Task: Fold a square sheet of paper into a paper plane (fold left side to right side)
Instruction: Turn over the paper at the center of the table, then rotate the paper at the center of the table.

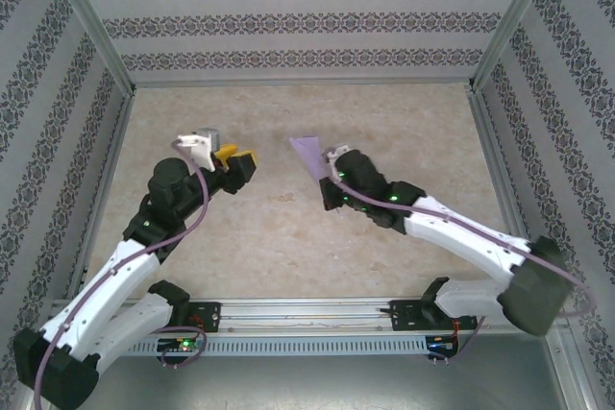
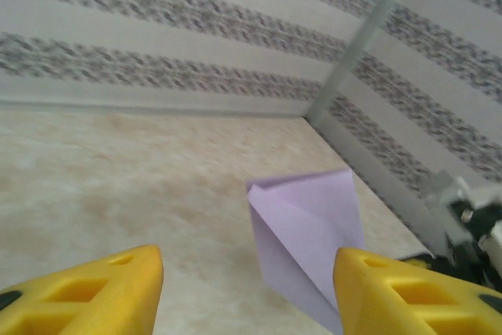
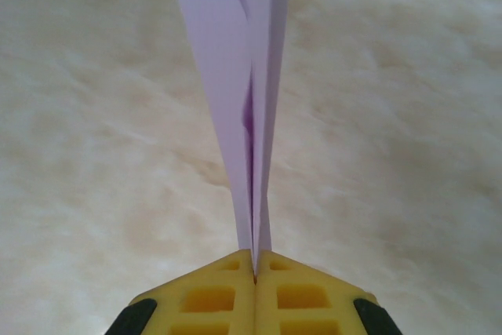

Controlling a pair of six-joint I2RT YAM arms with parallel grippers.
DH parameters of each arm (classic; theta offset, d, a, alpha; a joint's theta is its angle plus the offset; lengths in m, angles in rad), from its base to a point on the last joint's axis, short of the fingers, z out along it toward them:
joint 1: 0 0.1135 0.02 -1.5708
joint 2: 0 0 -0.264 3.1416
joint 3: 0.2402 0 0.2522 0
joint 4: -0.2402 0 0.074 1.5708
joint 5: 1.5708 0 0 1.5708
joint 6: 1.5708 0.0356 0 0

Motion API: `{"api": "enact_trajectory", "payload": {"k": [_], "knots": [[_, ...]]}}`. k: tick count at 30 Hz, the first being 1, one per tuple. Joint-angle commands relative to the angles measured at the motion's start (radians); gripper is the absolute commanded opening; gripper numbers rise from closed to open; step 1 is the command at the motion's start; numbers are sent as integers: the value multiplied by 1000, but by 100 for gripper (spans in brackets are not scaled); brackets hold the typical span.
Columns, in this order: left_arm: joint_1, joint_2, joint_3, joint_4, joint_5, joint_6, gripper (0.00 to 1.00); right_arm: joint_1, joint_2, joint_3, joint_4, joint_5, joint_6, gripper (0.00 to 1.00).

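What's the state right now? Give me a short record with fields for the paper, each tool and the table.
paper: lilac paper plane, folded into a narrow pointed shape, layers visible from the right wrist
right side: right tool shut on the paper plane, clamping one end between its fingertips
left side: left tool open, nothing between its fingers, facing the paper plane and apart from it
surface: beige mottled table; whether the paper touches it cannot be told

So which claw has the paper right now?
The right claw, shut on the folded lilac paper. The left claw stands open and empty, apart from the paper.
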Motion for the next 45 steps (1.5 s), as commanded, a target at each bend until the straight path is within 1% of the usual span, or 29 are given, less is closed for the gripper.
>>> {"api": "enact_trajectory", "payload": {"k": [1,6,11,14,16,19,22,28,33,39,41,43,45], "knots": [[14,-78,-34,-76,-200,66,60,80,139,99,-252,402,-21,0],[17,-142,-56,-97,-257,75,62,160,366,241,-398,572,24,0],[19,-144,-56,-109,-261,74,62,205,552,337,-486,658,70,2],[20,-138,-55,-108,-258,73,62,222,641,384,-521,657,87,6],[20,-135,-55,-109,-257,71,62,229,681,406,-527,629,85,10],[19,-137,-55,-109,-264,68,62,228,708,422,-517,544,85,24],[22,-134,-48,-120,-263,68,62,226,682,413,-476,459,81,33],[22,-109,-53,-122,-261,38,64,190,567,355,-398,314,58,50],[24,-42,-76,-94,-216,-40,65,137,437,273,-340,237,71,58],[23,83,-104,-26,-127,-161,65,11,229,99,-196,111,94,69],[23,132,-124,23,-100,-213,63,-51,163,29,-137,54,118,73],[21,181,-145,79,-66,-265,62,-112,96,-43,-72,-10,140,74],[18,237,-162,139,-29,-324,60,-176,36,-118,-1,-74,166,76]]}}
